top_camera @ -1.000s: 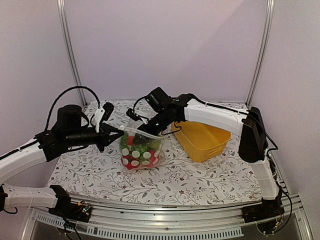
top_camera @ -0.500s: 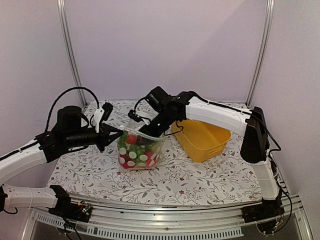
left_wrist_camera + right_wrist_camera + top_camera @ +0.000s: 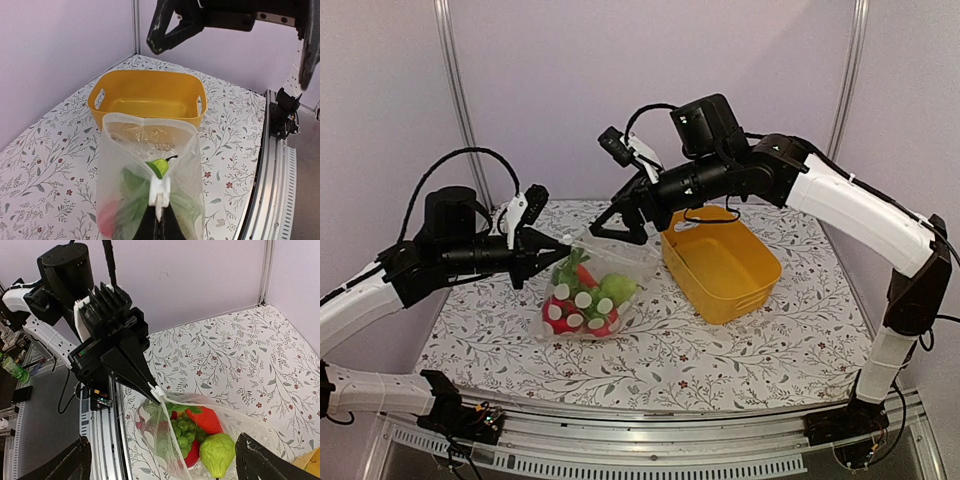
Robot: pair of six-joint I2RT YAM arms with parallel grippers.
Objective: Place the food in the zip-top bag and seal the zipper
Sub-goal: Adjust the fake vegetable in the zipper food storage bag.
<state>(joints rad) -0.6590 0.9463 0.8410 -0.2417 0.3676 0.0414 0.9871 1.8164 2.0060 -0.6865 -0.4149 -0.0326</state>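
lifted up and back off the zip-top bag point(image 3: 582, 305) since a second ago: right gripper point(image 3: 619, 232), jaws now spread wide, empty, poised above the bag mouth. left gripper point(image 3: 563, 250) clenched on one end of the zipper point(image 3: 145, 119), mouth gaping. food point(image 3: 611, 288) inside the bag, bag bottom on the table point(image 3: 770, 340), just left of the yellow tub point(image 3: 720, 265).

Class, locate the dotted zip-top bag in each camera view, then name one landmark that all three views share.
Top external: zip-top bag left of centre.
Left wrist: zip-top bag lower centre, in front of the yellow tub.
Right wrist: zip-top bag bottom centre.
Shared landmark: the left gripper pinching the bag's top edge.
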